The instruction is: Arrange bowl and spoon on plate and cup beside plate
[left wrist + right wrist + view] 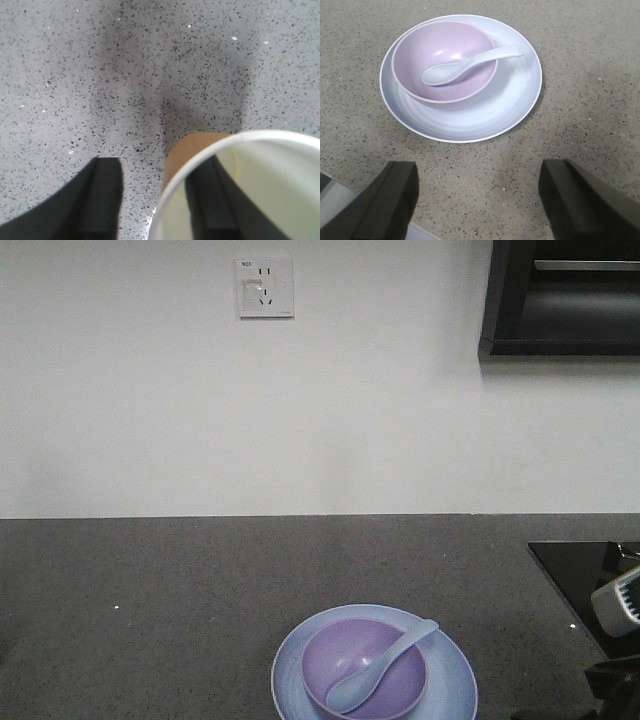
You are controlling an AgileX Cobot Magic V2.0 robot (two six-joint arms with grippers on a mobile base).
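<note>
bowl (445, 62) holding spoon (470, 64) sits on plate (470, 120) near counter (150, 590) front edge | left gripper (150, 200) pinches cup (240, 190) wall for placing beside the plate | right gripper (477, 200) spread, empty

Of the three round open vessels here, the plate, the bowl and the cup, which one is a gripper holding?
The brown paper cup: one finger of the left gripper sits inside its rim. The lavender plastic bowl rests free on the pale blue plate.

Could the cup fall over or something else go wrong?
Maybe. The left gripper has one finger inside the cup and one outside, gripping only its thin wall, so it might squash or tip. The spoon leans on the bowl rim, handle sticking out over the plate, so a bump could knock it off.
</note>
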